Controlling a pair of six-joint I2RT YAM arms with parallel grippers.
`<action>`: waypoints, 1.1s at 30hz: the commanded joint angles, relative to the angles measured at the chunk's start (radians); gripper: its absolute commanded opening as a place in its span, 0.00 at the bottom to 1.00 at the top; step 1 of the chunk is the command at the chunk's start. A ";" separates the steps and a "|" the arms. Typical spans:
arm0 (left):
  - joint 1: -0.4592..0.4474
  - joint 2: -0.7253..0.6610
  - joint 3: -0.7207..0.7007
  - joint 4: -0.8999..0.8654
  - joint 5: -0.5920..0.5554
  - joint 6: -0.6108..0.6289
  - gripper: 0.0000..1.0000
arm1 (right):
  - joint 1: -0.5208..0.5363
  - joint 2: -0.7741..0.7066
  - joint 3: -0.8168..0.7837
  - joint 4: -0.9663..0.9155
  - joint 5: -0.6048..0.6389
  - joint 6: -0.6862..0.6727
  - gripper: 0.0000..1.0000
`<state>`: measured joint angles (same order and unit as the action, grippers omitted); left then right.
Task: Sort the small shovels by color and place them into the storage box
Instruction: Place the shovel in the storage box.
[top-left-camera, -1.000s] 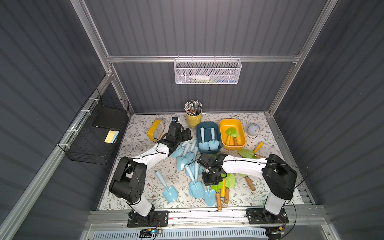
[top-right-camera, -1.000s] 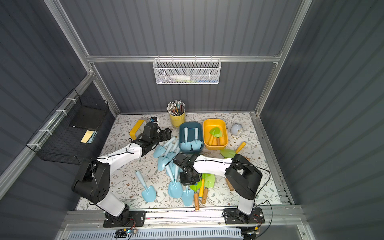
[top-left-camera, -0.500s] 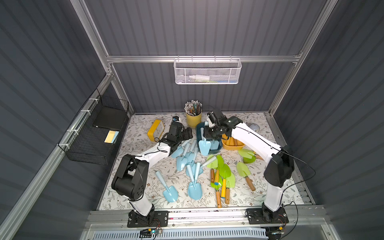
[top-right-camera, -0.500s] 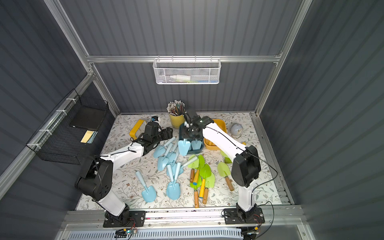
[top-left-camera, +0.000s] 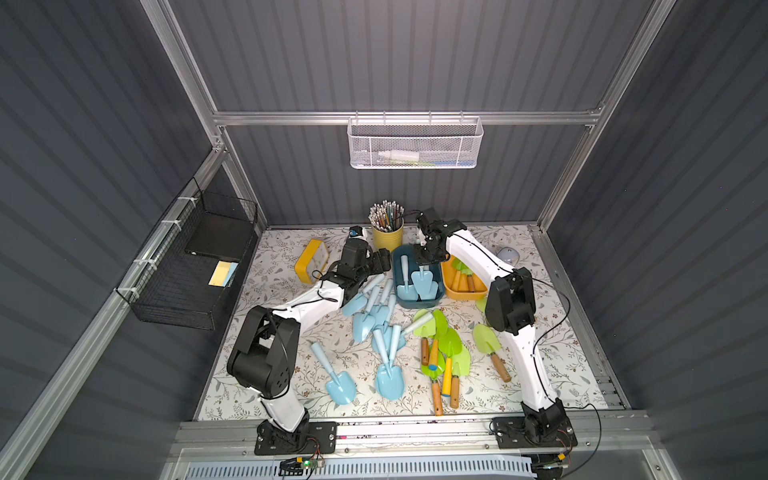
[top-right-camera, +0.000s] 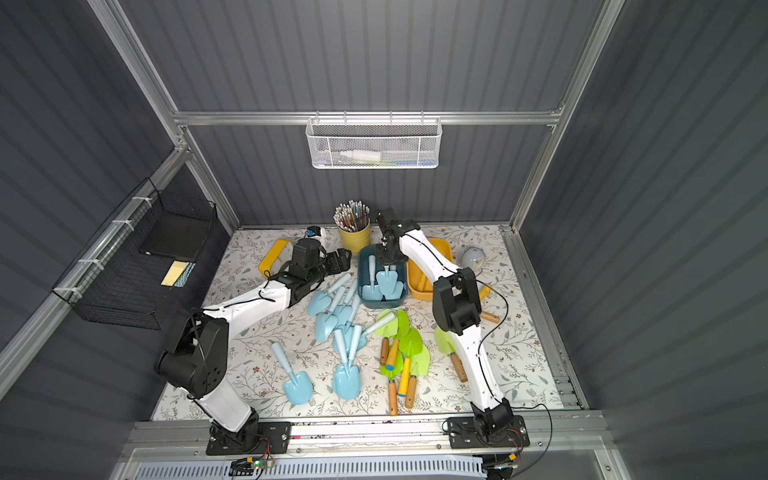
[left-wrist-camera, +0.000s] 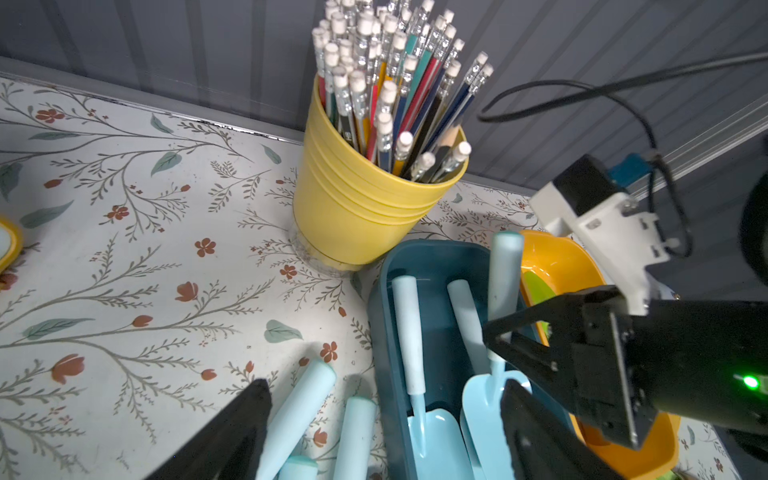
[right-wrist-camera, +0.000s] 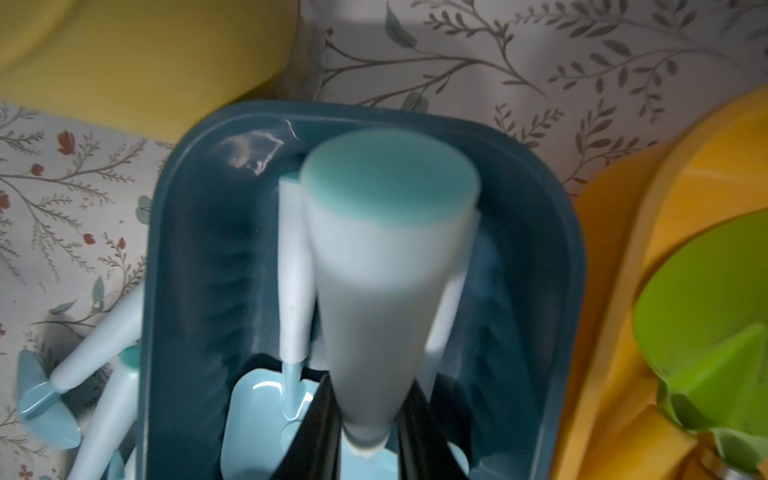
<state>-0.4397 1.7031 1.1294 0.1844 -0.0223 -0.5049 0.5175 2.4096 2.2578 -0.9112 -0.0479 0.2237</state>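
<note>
My right gripper (top-left-camera: 424, 261) (right-wrist-camera: 368, 415) is shut on the neck of a pale blue shovel (right-wrist-camera: 386, 257) (left-wrist-camera: 503, 270). It holds the shovel handle-up over the dark teal storage box (top-left-camera: 397, 266) (top-right-camera: 360, 274), where two more blue shovels (left-wrist-camera: 409, 332) lie. My left gripper (top-left-camera: 380, 262) (left-wrist-camera: 384, 388) stands open beside the box, over the handles of loose blue shovels (top-left-camera: 374, 307), holding nothing. Green shovels (top-left-camera: 444, 345) lie on the mat. Others rest in the orange box (top-left-camera: 461, 293) (right-wrist-camera: 623, 208).
A yellow cup of pencils (top-left-camera: 387, 237) (left-wrist-camera: 361, 208) stands just behind the teal box. A yellow frame (top-left-camera: 311, 262) lies back left and a pale dome (top-left-camera: 508, 253) back right. Wire baskets (top-left-camera: 195, 266) hang on the left and back walls.
My right arm has lifted a blue shovel from the pile near the front and carried it back over the teal box. The left gripper has stayed open by the box.
</note>
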 joint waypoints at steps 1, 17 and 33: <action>-0.011 0.023 0.026 -0.011 0.013 0.028 0.89 | 0.007 -0.010 -0.008 0.041 -0.083 -0.012 0.11; -0.143 0.039 0.021 -0.040 0.006 0.048 0.90 | 0.006 -0.042 -0.035 0.038 -0.134 0.019 0.35; -0.419 0.180 0.138 -0.086 0.033 0.133 0.90 | -0.101 -0.518 -0.389 0.117 0.092 0.160 0.46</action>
<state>-0.8299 1.8538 1.2205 0.1314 -0.0071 -0.4133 0.4397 1.9564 1.9598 -0.8242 -0.0189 0.3328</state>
